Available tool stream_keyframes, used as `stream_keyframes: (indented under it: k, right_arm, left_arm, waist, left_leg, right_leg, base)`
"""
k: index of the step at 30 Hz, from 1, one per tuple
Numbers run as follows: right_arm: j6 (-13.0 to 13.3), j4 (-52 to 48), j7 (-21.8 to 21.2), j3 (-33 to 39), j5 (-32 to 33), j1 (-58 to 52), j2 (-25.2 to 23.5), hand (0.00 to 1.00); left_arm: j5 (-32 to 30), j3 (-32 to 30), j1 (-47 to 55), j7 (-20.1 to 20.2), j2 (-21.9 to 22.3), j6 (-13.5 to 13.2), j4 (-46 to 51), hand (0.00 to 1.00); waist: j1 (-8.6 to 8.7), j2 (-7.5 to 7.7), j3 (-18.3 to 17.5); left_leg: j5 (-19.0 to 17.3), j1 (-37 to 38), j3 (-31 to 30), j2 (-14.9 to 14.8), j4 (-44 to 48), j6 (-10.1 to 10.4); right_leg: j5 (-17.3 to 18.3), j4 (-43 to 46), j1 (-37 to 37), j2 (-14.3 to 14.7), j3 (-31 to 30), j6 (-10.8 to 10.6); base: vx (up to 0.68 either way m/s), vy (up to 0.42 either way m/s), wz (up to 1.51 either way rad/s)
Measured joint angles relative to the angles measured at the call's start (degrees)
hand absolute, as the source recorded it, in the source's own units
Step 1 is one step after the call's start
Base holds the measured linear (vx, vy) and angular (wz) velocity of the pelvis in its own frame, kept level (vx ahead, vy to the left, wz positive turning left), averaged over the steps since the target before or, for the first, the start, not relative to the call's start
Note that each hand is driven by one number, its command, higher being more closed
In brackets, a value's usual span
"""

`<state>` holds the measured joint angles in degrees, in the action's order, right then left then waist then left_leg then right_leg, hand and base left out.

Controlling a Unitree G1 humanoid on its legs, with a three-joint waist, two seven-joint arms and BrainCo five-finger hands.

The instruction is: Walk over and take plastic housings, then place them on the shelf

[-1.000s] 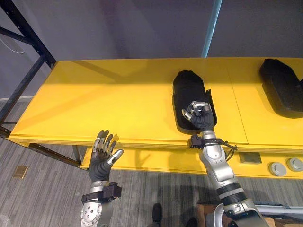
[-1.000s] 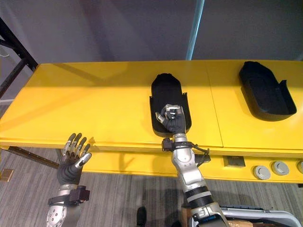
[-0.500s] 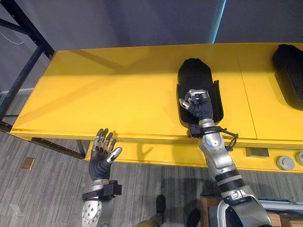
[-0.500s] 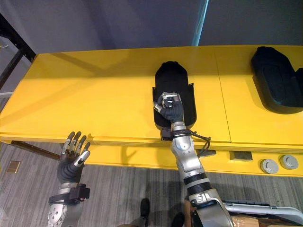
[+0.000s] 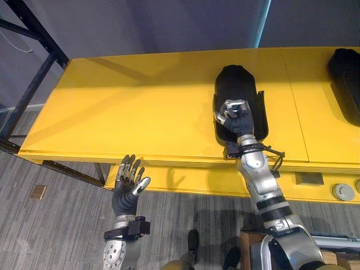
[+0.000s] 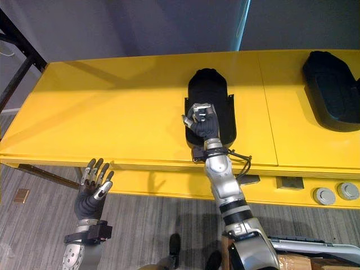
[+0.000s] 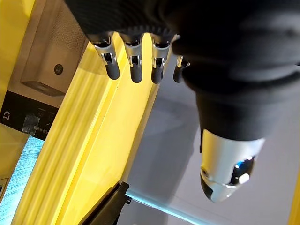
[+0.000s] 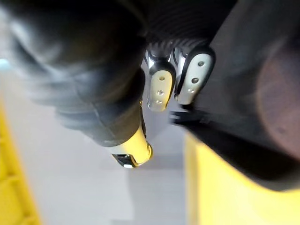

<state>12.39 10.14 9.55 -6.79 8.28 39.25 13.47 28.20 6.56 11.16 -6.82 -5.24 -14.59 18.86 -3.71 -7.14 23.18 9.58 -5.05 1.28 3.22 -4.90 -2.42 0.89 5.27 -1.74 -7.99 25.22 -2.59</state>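
A black plastic housing (image 5: 239,90) lies lengthwise on the yellow table (image 5: 140,107), near its front edge. My right hand (image 5: 235,119) is over the housing's near end, fingers curled closed and thumb beside them. The right wrist view shows those curled fingers (image 8: 159,89) against the dark housing (image 8: 262,93). My left hand (image 5: 128,183) hangs open below the table's front edge, holding nothing. Its straight fingers (image 7: 133,65) point along the yellow edge in the left wrist view. A second black housing (image 6: 332,84) lies at the table's far right.
A black metal rack frame (image 5: 31,84) stands at the table's left end. Round grey discs (image 6: 336,194) sit on the lower shelf at the lower right. A light blue strip (image 5: 263,22) runs up the wall behind the table. Grey plank floor lies in front.
The camera has shifted, so the table sits a little higher and further right. My right hand stays curled shut over the housing's near end. The left hand stays open.
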Motion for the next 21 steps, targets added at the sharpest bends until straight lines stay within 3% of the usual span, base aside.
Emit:
stream_keyframes:
  k: [4, 8, 10, 15, 21]
  right_arm:
    - [0.01, -12.19, -1.34, 0.02, -0.86, -5.74, 0.16, 1.00]
    - [-1.97, -23.17, -5.50, -0.04, 0.48, -16.01, -0.05, 1.00]
    - [-3.96, -25.06, -7.70, 0.02, 1.96, -21.79, -0.18, 1.00]
    - [-8.19, -26.68, -12.96, -1.29, 5.87, -34.03, -0.12, 1.00]
    - [-8.90, -21.96, -15.50, -3.56, 6.93, -36.55, -0.12, 1.00]
  left_arm:
    - [-0.02, 1.19, 0.57, 0.02, -0.02, -0.08, 0.00, 0.00]
    - [-0.18, 1.74, 1.34, -0.35, -0.06, -0.08, -0.06, 0.00]
    - [-0.23, 1.92, 1.76, -0.55, -0.09, 0.07, -0.41, 0.00]
    - [-0.35, 2.18, 3.30, -2.32, -0.14, 0.67, -2.48, 0.00]
    - [-0.35, 1.78, 4.44, -3.32, -1.68, 0.47, -2.57, 0.00]
  waist:
    - [1.00, 0.28, -0.17]
    - [2.46, 2.10, -3.21]
    - [2.91, 3.11, -4.33]
    - [3.84, 3.36, -5.47]
    - [4.09, 3.35, -5.47]
  left_leg:
    - [-0.56, 2.02, 1.16, -0.06, -0.01, 0.76]
    - [-1.22, 2.37, 3.11, -0.85, -0.03, 1.54]
    - [-1.44, 2.98, 4.12, -1.33, -0.04, 1.78]
    - [-2.35, 3.16, 5.07, -2.09, -0.25, 1.50]
    - [-2.10, 1.30, 5.45, -2.36, -0.24, 1.52]
  right_leg:
    - [-0.04, -0.72, 1.86, 0.08, -1.08, -0.02]
    - [-0.67, -1.96, 1.92, 0.97, -2.88, 0.26]
    - [-0.81, -2.08, 2.07, 1.42, -4.01, 0.44]
    - [-1.41, -3.28, 2.53, 2.34, -4.46, 0.80]
    - [-2.23, -4.47, 1.45, 2.71, -4.25, 0.87]
  base:
    - [0.00, 0.013, -0.16]
    - [-0.02, 0.000, -0.24]
    - [-0.02, -0.017, -0.27]
    - [-0.03, -0.021, -0.12]
    - [-0.02, -0.010, 0.01]
